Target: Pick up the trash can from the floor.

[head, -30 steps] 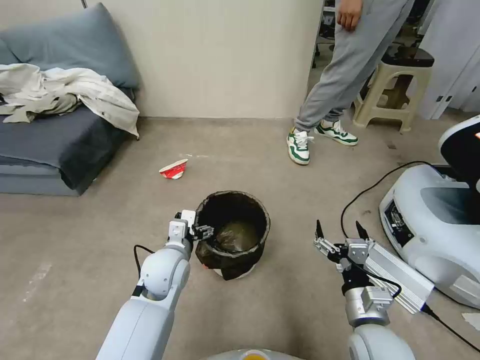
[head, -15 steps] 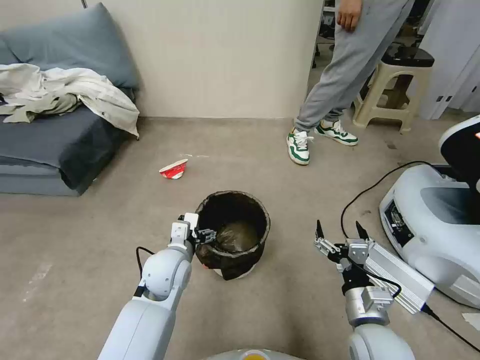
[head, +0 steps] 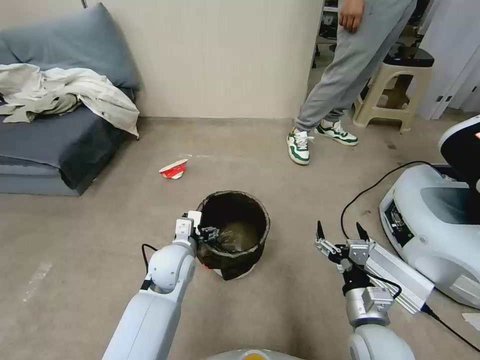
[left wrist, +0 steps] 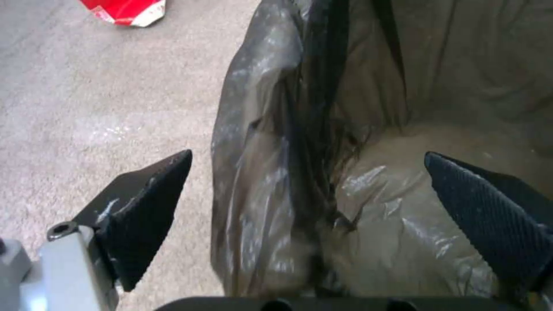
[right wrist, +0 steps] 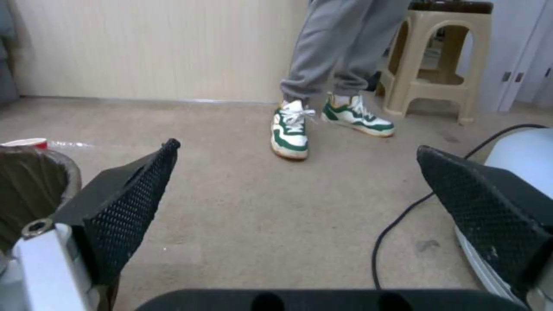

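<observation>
The trash can (head: 250, 212), a small white bin lined with a crinkled dark bag, stands upright on the grey-beige floor (head: 100, 225). My left gripper (head: 206, 233) is at the can's near-left rim and is open. In the left wrist view the bagged rim (left wrist: 271, 129) runs between the two spread fingers of that gripper (left wrist: 308, 154), one finger outside the can and one inside. My right gripper (head: 339, 227) hovers open to the right of the can, holding nothing. The right wrist view has the right gripper (right wrist: 297, 146) with the can's edge (right wrist: 29, 181) off to one side.
A crushed red cup (head: 173, 169) lies on the floor beyond the can. A grey couch (head: 50, 145) stands at the left. A large white machine (head: 440, 220) with a black cable (head: 370, 190) is at the right. A person's shoes (head: 298, 146) and a stool (head: 395, 85) are farther back.
My left arm has edged slightly right, bringing its gripper closer over the can's rim. The can and the right arm have not moved.
</observation>
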